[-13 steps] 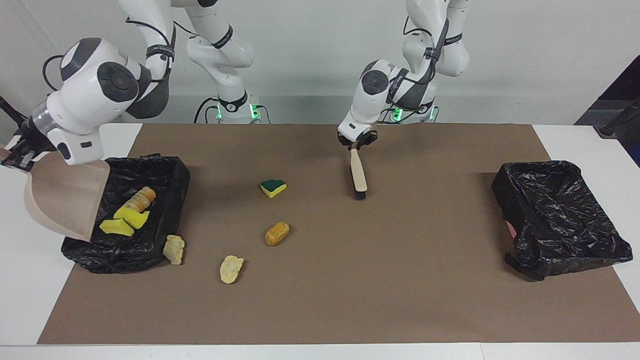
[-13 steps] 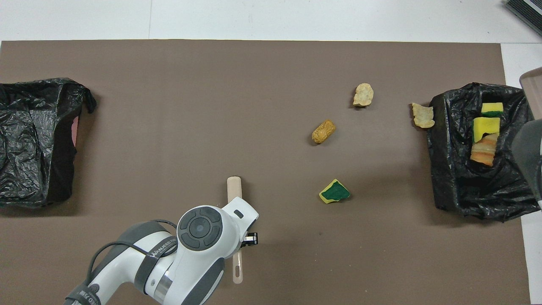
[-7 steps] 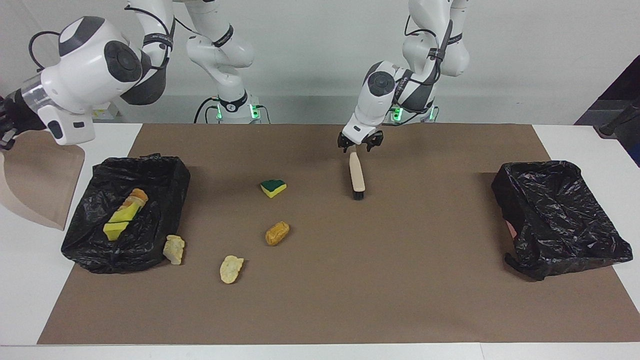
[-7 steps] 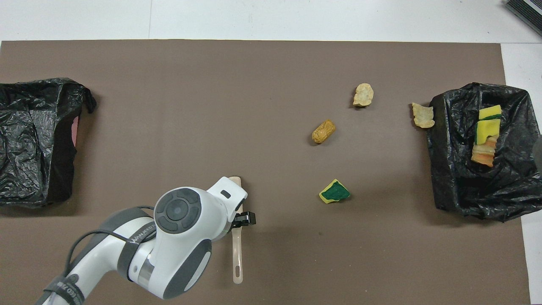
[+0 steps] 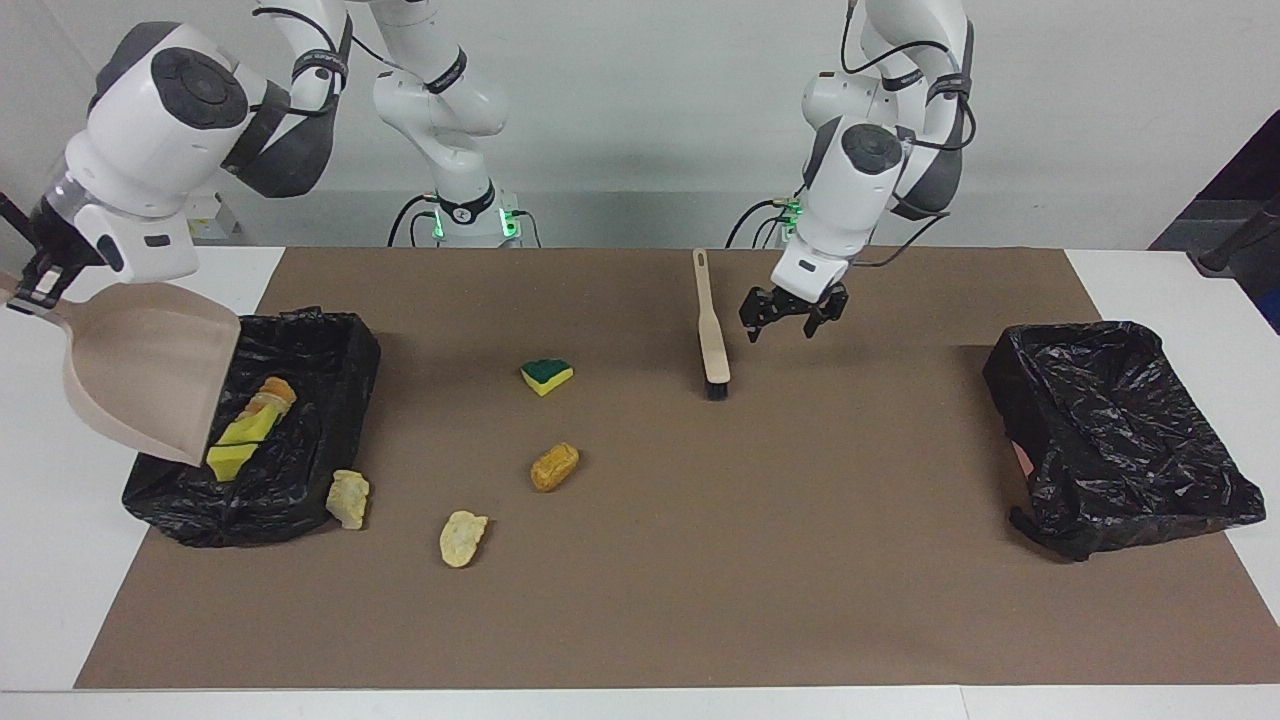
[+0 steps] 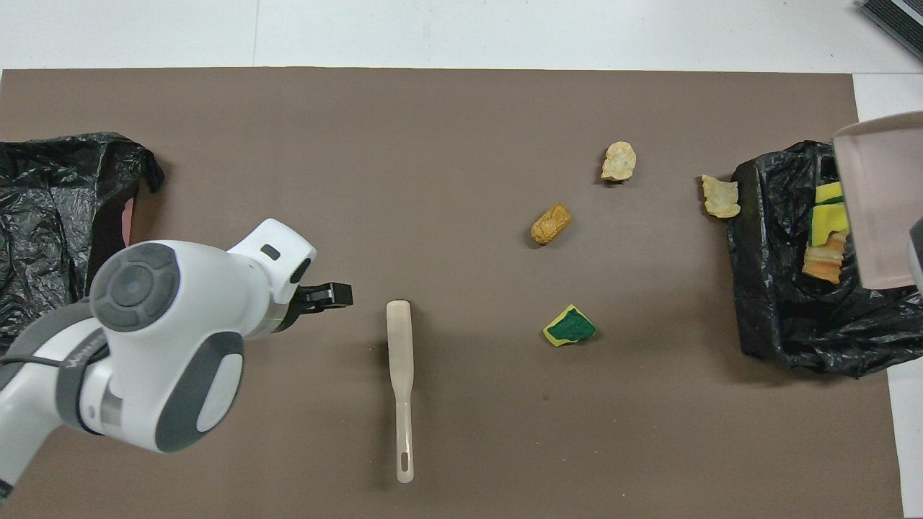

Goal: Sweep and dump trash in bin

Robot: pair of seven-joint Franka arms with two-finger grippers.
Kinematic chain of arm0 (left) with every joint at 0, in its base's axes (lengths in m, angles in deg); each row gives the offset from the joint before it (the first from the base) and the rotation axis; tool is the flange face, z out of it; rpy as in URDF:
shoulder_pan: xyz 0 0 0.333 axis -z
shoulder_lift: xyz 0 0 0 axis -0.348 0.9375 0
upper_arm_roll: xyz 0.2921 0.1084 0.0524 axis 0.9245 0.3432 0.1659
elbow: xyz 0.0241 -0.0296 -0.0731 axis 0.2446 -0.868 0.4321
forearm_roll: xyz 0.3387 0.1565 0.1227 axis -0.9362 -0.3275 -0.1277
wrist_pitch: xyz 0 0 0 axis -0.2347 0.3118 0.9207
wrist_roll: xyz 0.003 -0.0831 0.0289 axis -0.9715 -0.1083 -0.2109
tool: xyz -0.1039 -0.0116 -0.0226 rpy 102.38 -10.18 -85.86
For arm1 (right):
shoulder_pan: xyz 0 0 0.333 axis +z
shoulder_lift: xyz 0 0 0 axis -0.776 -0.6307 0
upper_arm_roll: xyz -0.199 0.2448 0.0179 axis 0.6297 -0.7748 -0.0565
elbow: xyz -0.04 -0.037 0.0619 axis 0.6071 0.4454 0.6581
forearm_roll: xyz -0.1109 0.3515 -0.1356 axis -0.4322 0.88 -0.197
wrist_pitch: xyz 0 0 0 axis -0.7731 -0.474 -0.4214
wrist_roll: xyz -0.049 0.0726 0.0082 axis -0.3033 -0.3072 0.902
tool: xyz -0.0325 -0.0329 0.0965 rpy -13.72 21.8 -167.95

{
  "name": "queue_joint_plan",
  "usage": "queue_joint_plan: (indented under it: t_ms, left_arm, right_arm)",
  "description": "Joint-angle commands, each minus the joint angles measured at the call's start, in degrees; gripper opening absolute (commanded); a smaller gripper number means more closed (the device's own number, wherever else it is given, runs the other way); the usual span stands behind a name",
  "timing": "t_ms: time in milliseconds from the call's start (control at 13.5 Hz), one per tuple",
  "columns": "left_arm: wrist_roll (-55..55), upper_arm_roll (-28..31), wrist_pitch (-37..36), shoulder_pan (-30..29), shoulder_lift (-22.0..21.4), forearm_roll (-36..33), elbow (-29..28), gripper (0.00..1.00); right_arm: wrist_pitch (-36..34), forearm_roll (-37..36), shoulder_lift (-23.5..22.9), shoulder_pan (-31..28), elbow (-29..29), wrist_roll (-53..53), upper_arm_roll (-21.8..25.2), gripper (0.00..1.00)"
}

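The beige brush [image 5: 712, 330] [image 6: 400, 375] lies flat on the brown mat, held by nothing. My left gripper [image 5: 790, 325] [image 6: 324, 295] hangs open well above the mat beside the brush, toward the left arm's end. My right gripper [image 5: 38, 285] is shut on the handle of the beige dustpan [image 5: 140, 370] [image 6: 876, 194], which tilts over the outer edge of the black-lined bin [image 5: 340, 400] [image 6: 764, 288]. A yellow sponge [image 5: 235, 450] and a bread chunk [image 5: 268, 395] lie inside the bin. On the mat are a green-and-yellow wedge [image 5: 546, 376] [image 6: 570, 326], an orange-brown chunk [image 5: 554, 466] [image 6: 551, 223] and two pale chunks [image 5: 462, 538] [image 5: 348, 498].
A second black-lined bin [image 5: 1120, 430] [image 6: 58, 231] stands at the left arm's end of the mat. One pale chunk [image 6: 720, 196] rests against the first bin's outer wall. White table shows around the mat's edges.
My left gripper opened, let go of the brush handle, rose and swung toward the left arm's end. The dustpan swung away from the bin and back over its edge.
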Motion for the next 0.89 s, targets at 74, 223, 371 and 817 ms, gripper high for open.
queue_joint_plan:
  t_ms: [74,223,371,817]
  left_arm:
    - [11.2,-0.7,-5.6,-8.2,-2.9,-1.9,1.3,1.00]
    - [18.5,-0.7,-8.0,-12.6,-3.2,-1.9,2.4,1.00]
    - [24.1,-0.7,-9.7,-17.0,-2.9,-1.9,5.3,1.00]
    - [24.8,-0.7,-23.7,-19.2,2.3,-5.1,22.4,1.00]
  right_arm:
    - [1.2,17.9,1.2,-1.9,1.8,-0.9,0.1,0.00]
    - [1.0,23.2,1.8,-1.8,4.3,-0.7,-0.1,0.00]
    - [1.1,28.4,1.2,-0.5,5.2,0.7,-0.4,0.00]
    - [-1.4,36.0,2.7,9.0,9.1,29.4,-0.9,0.00]
